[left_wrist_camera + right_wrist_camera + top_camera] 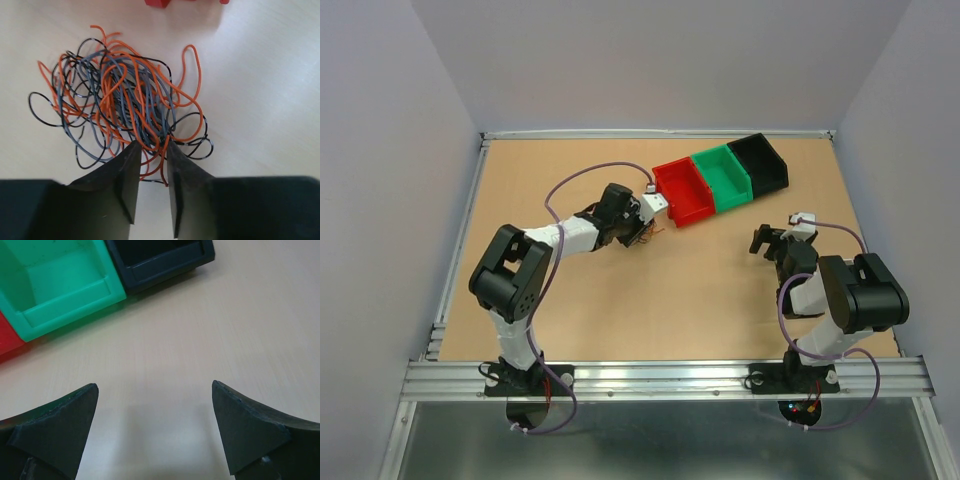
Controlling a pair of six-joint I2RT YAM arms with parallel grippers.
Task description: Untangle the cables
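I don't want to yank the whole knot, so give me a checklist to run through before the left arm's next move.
1. Strands inside the left gripper: ok, orange strands of the cables cross its gap.
2. Jaws clamped: not ok, a gap shows.
3. One colour only: cannot tell, black loops lie close.
4. Open right gripper away from tangle: ok, above bare table.
5. Empty green bin and black bin: ok where visible.

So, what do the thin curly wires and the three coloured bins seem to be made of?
Tangled thin orange, black and greyish wires: probably plastic-coated, glossy, with bright highlights on their curves. Red open bin, green bin, black bin: likely moulded plastic, smooth, faintly shiny, evenly coloured.
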